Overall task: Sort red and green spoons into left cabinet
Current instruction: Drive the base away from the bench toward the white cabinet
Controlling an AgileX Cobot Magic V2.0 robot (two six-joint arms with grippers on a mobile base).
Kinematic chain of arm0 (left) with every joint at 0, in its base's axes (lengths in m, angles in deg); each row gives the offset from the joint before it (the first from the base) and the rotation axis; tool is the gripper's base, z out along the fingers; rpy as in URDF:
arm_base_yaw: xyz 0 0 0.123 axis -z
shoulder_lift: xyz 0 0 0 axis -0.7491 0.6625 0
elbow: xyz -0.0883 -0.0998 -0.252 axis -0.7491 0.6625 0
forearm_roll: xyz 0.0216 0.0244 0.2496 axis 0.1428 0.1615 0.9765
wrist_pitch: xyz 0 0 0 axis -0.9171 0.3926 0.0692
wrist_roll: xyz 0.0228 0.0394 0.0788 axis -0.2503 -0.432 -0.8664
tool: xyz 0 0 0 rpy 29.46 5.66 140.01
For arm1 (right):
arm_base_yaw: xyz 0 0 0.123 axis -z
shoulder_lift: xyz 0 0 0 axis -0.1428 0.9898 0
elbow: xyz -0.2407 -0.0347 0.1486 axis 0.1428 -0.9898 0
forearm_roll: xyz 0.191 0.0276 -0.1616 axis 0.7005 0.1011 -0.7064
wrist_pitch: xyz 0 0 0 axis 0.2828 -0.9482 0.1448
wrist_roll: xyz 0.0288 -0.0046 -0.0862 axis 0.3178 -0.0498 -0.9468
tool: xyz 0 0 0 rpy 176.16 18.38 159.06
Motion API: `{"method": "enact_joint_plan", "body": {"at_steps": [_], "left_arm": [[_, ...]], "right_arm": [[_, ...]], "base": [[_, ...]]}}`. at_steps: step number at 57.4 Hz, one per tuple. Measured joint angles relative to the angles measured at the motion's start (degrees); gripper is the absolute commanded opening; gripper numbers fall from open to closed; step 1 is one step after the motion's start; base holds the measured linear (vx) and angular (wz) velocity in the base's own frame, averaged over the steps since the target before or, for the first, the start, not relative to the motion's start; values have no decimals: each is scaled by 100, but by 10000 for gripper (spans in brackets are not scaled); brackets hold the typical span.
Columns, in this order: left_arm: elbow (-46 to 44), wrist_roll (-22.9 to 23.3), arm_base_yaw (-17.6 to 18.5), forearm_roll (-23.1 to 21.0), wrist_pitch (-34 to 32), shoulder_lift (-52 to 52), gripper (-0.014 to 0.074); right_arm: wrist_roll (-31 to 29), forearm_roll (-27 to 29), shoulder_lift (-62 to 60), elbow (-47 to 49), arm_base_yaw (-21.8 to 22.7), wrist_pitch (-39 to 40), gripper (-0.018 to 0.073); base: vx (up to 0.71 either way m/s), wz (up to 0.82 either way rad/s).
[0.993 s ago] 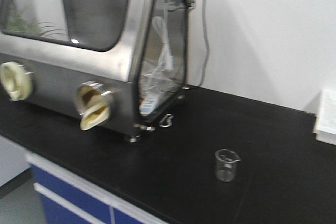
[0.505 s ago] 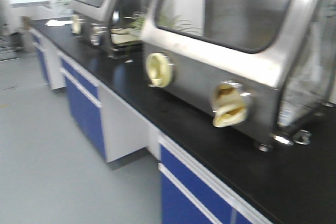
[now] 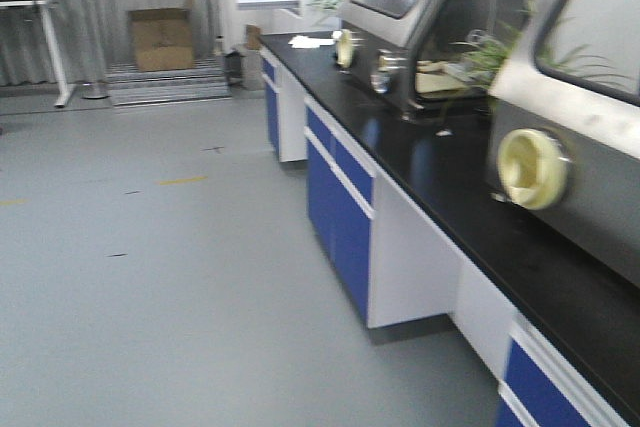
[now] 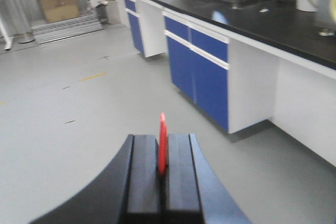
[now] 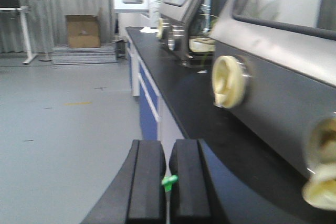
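In the left wrist view my left gripper (image 4: pixel 163 156) is shut on the red spoon (image 4: pixel 163 142), whose slim red end sticks up edge-on between the two black jaws, above the grey floor. In the right wrist view my right gripper (image 5: pixel 168 179) is shut on the green spoon (image 5: pixel 169 182); only a small green end shows between the jaws, beside the black counter edge. Neither gripper shows in the front view. The grey cabinet with shelves and the blue tray are out of view.
A long black lab counter (image 3: pixel 440 172) on blue-fronted cabinets (image 3: pixel 340 202) runs along the right, bearing steel glove boxes with yellow ports (image 3: pixel 533 169). Open grey floor (image 3: pixel 150 277) lies to the left. A cardboard box (image 3: pixel 160 39) and a stand (image 3: pixel 50 37) are at the far wall.
The front view has swung left: from the beaker and glove box on the counter, along the counter, to the open floor and far wall.
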Motion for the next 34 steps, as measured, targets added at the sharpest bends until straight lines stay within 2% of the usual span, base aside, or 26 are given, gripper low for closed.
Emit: {"method": "enact_joint_plan", "body": {"at_steps": [17, 34], "left_arm": [[0, 0, 0, 0, 0, 0, -7], [0, 0, 0, 0, 0, 0, -7]], "right_arm": [[0, 0, 0, 0, 0, 0, -3], [0, 0, 0, 0, 0, 0, -3]], "base": [[39, 31], [51, 22]]}}
